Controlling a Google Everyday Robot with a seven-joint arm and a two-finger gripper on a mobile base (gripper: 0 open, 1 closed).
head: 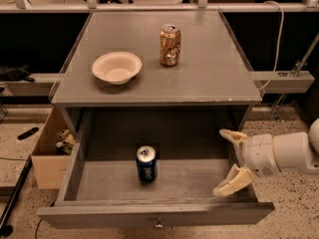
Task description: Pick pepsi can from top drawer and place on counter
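The pepsi can [146,164], dark blue with a silver top, stands upright in the middle of the open top drawer [99,183]. The drawer's flat front panel with a small knob [158,226] is at the bottom of the view. My gripper [231,161] is open and empty, its two pale fingers [233,181] spread over the drawer's right side, well to the right of the can. The grey counter [209,68] lies above the drawer.
A gold-brown dented can [170,45] and a cream bowl [116,67] stand on the counter. A cardboard box [47,153] with clutter sits on the floor at the left. A rail [284,81] and a cable [279,29] run at the right.
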